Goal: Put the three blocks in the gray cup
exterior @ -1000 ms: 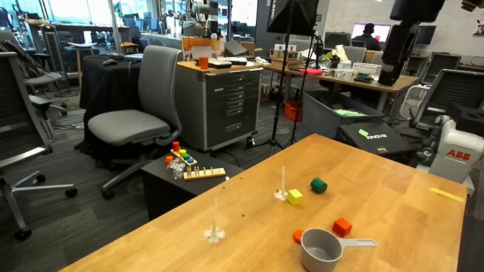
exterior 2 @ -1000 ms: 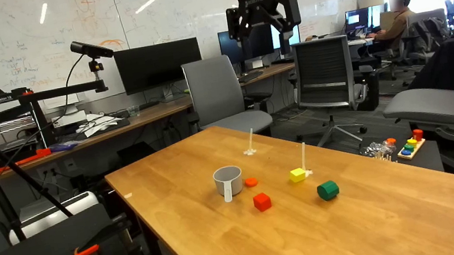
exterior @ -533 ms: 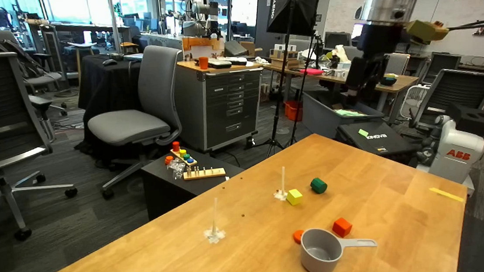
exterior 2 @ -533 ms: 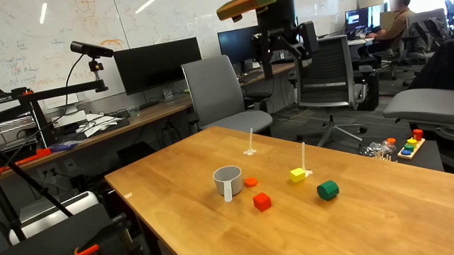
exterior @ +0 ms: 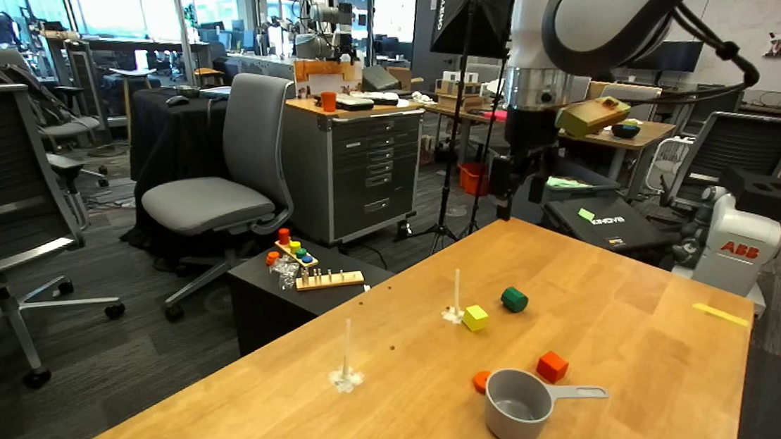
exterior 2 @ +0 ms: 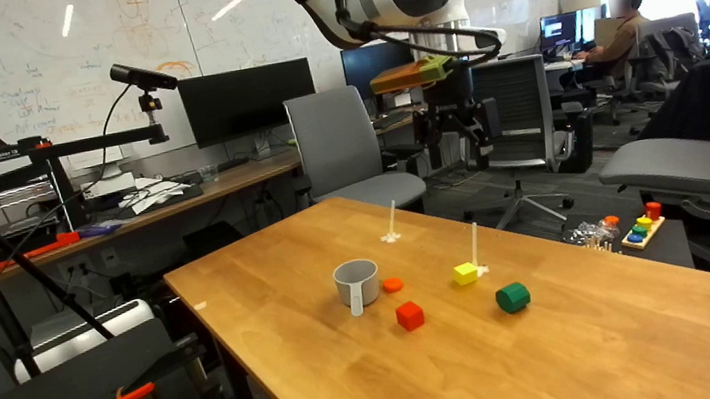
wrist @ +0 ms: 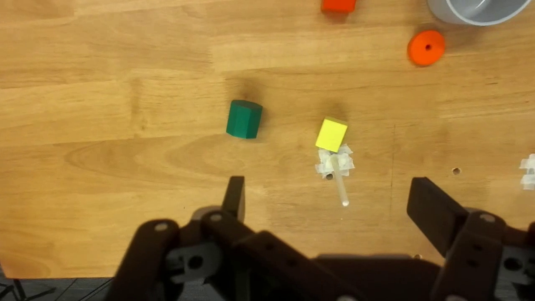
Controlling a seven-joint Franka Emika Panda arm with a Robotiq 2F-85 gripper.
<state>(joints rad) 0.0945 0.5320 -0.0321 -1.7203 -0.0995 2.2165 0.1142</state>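
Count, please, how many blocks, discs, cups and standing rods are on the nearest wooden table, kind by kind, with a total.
Blocks: 3 (red block, yellow block, green block)
Discs: 1 (orange disc)
Cups: 1 (gray cup)
Standing rods: 2
Total: 7

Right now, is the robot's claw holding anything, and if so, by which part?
Nothing: the claw hangs open and empty; the red block, yellow block and green block rest on the table.

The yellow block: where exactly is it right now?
In the wrist view, the yellow block lies right of the green block, beside a taped-down peg.
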